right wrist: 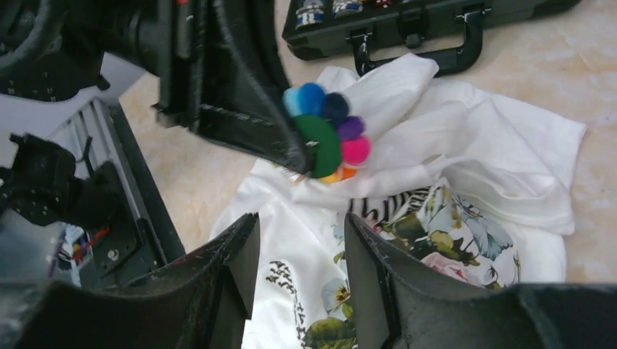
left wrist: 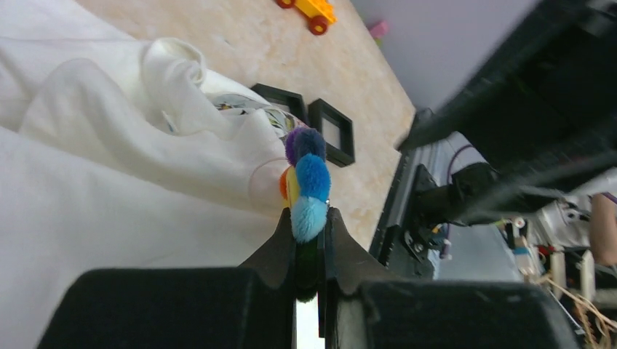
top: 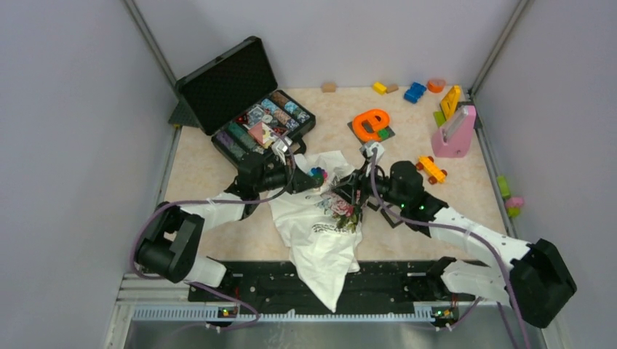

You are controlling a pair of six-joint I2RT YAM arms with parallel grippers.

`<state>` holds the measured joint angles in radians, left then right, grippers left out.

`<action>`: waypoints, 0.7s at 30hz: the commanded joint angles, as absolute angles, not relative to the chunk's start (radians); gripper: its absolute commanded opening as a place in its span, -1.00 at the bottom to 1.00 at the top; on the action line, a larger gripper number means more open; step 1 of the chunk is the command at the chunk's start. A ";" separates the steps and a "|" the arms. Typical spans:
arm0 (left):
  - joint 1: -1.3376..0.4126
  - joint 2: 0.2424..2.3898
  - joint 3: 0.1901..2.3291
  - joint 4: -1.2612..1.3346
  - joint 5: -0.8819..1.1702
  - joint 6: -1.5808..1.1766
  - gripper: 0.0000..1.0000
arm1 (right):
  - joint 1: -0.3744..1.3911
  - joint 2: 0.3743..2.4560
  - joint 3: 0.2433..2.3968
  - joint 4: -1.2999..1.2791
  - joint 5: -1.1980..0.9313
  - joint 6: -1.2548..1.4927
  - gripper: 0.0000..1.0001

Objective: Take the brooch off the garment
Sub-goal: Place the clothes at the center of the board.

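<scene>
Dark script lettering on the garment (top: 320, 243), illegible, orange toy (top: 371, 122) shaped like letter e

Beige marbled tabletop (top: 204, 171). Far left: open black case (top: 240, 94), lid raised, tray full of small patterned pieces. Centre: white floral-print T-shirt (top: 320, 233), crumpled, lower end draped over near edge. Behind shirt: orange letter e (top: 371, 123) on dark square tile. Right side: pink holder (top: 455, 134), yellow toy car (top: 431, 169) near it. Along far edge: tan block (top: 329, 86), yellow block (top: 379, 88), blue block (top: 415, 92). Two small black frames (left wrist: 331, 131) side by side, just beside shirt
</scene>
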<state>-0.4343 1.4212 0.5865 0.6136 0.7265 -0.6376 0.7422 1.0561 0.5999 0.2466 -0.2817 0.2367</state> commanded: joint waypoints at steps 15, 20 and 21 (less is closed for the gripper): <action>-0.437 1.527 0.593 0.915 1.065 -0.722 -0.90 | 0.525 1.313 0.516 0.811 -0.669 0.491 0.01; -0.437 1.501 0.579 0.955 1.093 -0.730 -0.94 | 0.508 1.276 0.489 0.832 -0.649 0.463 0.00; -0.437 1.494 0.574 0.962 1.097 -0.730 -0.94 | 0.508 1.280 0.501 0.835 -0.668 0.461 0.01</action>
